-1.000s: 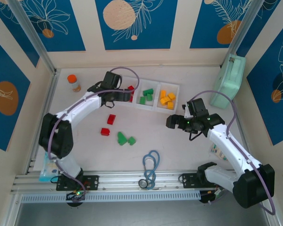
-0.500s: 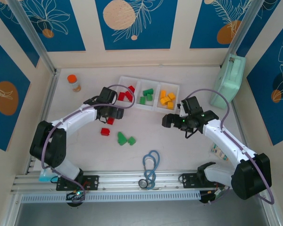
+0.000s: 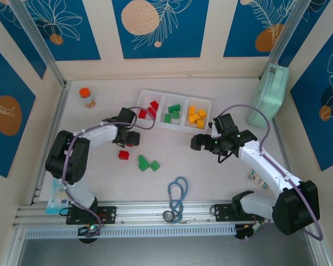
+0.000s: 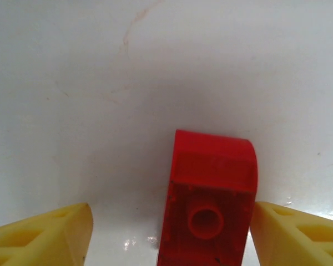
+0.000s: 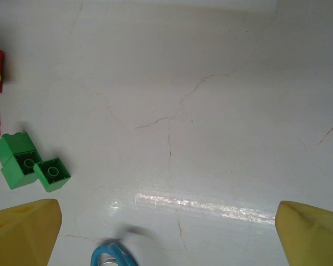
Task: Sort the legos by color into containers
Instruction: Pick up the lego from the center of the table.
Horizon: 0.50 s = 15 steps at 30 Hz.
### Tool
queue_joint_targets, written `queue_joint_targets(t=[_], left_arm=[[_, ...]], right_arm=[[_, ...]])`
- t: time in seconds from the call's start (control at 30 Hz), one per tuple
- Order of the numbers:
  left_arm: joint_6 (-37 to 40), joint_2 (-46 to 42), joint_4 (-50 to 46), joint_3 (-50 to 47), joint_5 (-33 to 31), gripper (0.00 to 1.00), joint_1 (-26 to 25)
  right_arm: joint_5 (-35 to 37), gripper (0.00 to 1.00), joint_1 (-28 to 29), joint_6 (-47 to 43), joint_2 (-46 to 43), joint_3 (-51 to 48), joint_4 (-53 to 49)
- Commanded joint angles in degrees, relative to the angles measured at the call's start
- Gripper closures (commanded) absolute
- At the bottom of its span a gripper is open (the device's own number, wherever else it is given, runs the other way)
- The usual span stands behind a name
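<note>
two green legos [image 3: 148, 163] near-centre on table | loose red lego [image 3: 123, 154] just left of them | right gripper [image 3: 195, 143] spread wide, empty | left gripper [image 3: 131, 138] jaws apart, straddling second red lego [image 4: 211, 188] | tray [image 3: 177, 96] far: red, green, yellow compartments left to right

i can read no text, label or number here; the small card [image 3: 251, 177] on the counter's right is too tiny.

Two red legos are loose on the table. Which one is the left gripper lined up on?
The red lego farther from the arm bases, between the yellow fingers of the open left gripper. The other red lego lies apart, near the green legos.
</note>
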Motion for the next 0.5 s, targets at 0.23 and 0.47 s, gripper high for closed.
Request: queue_joint_targets(t=[0.23, 0.47], left_arm=[[-4.8, 2.6, 0.9, -0.8, 1.3, 0.51, 0.6], [-5.9, 1.0, 3.0, -2.3, 2.3, 0.63, 0.5]], right_arm=[[0.8, 0.01, 0.3, 1.1, -0.7, 1.3, -1.3], [1.4, 0.01, 0.3, 1.2, -1.2, 1.2, -1.9]])
